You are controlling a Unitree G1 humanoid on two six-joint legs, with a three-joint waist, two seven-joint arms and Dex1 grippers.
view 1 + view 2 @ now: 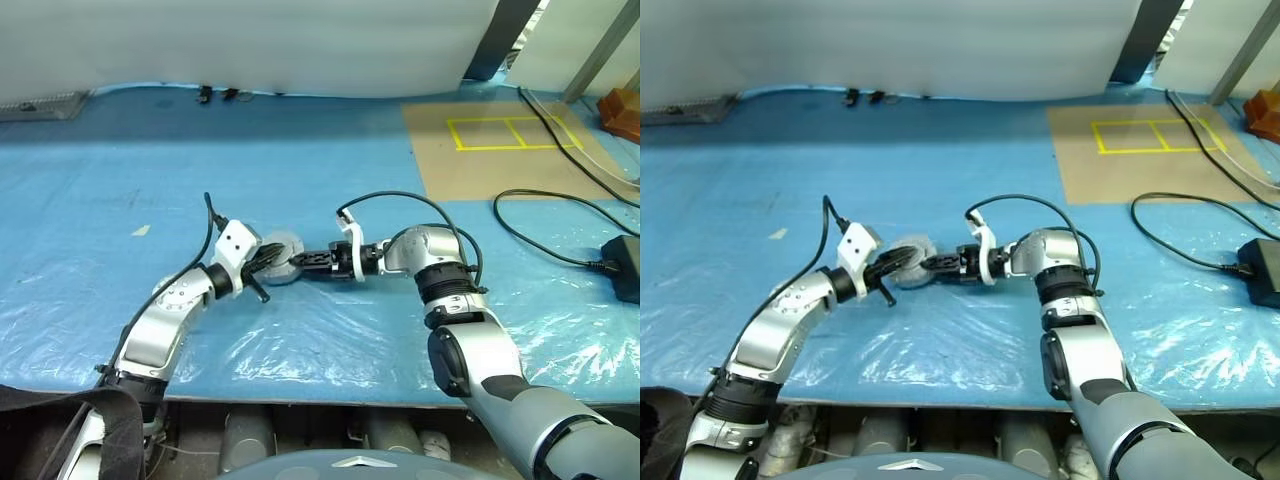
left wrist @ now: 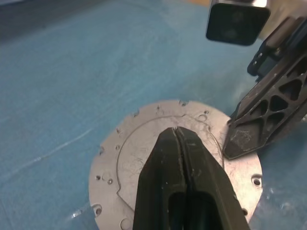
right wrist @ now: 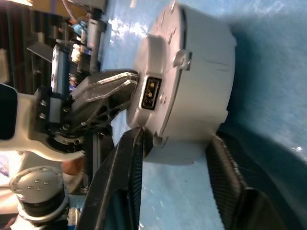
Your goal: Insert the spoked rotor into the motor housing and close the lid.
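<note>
Right gripper (image 3: 175,158) reaches in from right, fingers spread either side of motor housing (image 3: 192,76) — pads close to its round wall, contact not certain. Left gripper (image 2: 178,163) comes from left, fingers pressed together, tips lying over housing's flat silver lid (image 2: 144,158). Housing is held up mid-table, off blue plastic sheet (image 1: 100,200), between both grippers. Black cable (image 1: 540,225) and tan board with yellow tape (image 1: 500,145) far right.
</note>
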